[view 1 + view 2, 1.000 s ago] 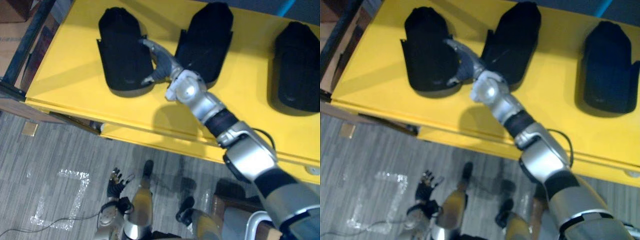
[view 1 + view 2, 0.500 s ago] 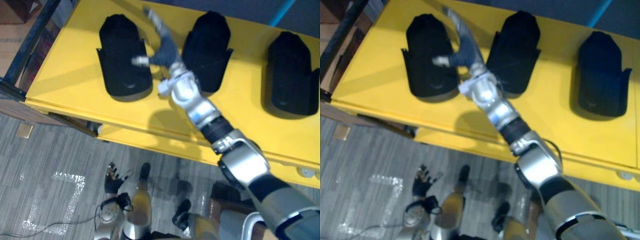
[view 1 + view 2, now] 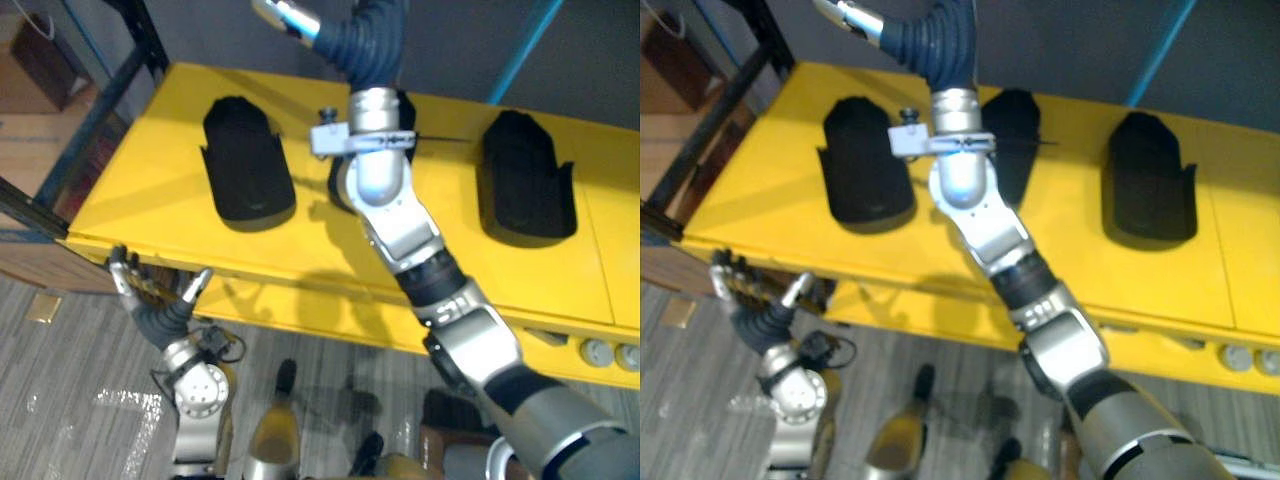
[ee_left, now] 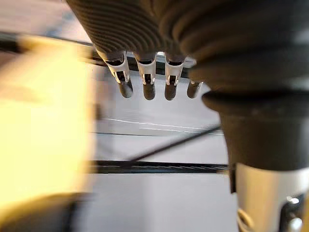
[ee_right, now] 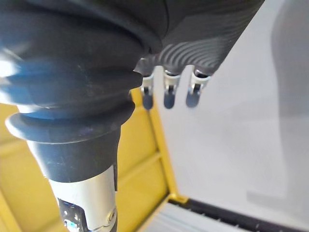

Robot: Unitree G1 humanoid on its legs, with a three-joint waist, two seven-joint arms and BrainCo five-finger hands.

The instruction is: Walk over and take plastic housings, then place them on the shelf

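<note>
Three black plastic housings lie in a row on the yellow table (image 3: 150,180): the left housing (image 3: 248,160), the middle housing (image 3: 1018,140) partly behind my right forearm, and the right housing (image 3: 525,180). My right hand (image 3: 340,38) is raised high above the table's far side, open and empty; its straight fingers (image 5: 166,94) hold nothing in the right wrist view. My left hand (image 3: 160,305) hangs by the table's front left edge, open, with spread fingers (image 4: 147,87) around nothing.
A dark metal frame post (image 3: 130,60) stands at the table's left end and a blue pole (image 3: 520,50) behind its right part. Round discs lie on the lower shelf, below the table's front right edge. Below lies grey carpet (image 3: 60,400).
My right hand has lifted away from between the left and middle housings and risen above the table. My left hand has come up to the table's front edge. The camera view has shifted.
</note>
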